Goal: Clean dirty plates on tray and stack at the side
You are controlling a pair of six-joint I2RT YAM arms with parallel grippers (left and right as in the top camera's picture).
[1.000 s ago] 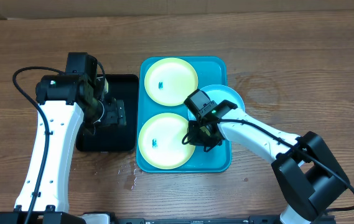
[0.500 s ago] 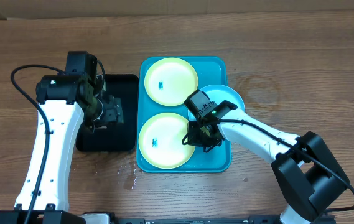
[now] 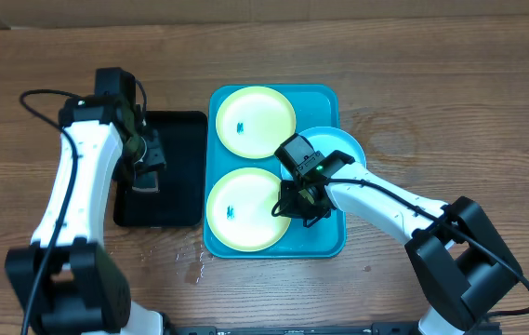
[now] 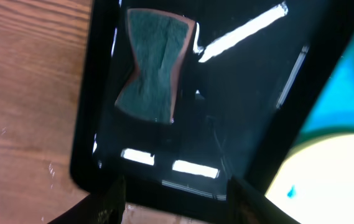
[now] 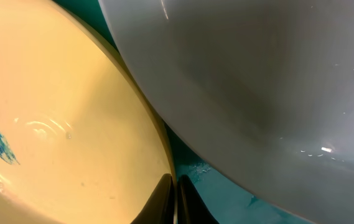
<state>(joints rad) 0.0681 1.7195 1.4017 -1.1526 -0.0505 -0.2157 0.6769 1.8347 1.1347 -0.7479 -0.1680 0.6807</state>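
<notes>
Plates: the upper yellow plate [image 3: 255,121] and lower yellow plate [image 3: 236,212] lie flat on the tray [image 3: 324,98] at frame centre. Each has a blue smudge. The blue plate [image 3: 346,147] sits over the tray's right rim, partly under your right arm. Nothing is stacked at the side yet.
Right gripper [image 5: 175,194]: the fingers are closed tight, tips at the right rim of the lower yellow plate. You cannot tell whether they actually pinch that rim.
Left gripper [image 4: 175,198]: the fingers stand apart with nothing between them, above the black tray [image 3: 185,186] at left centre. The sponge [image 4: 155,68] lies below them, untouched.
Step in hand: this looks like fetching the sponge while your right arm steadies the first plate to be wiped.
Next move: you likely need to lower the left arm until the fingers straddle the sponge, then close on it.
Changed: your left arm has swung toward the black tray's left edge. The right arm and all three plates sit as before.
</notes>
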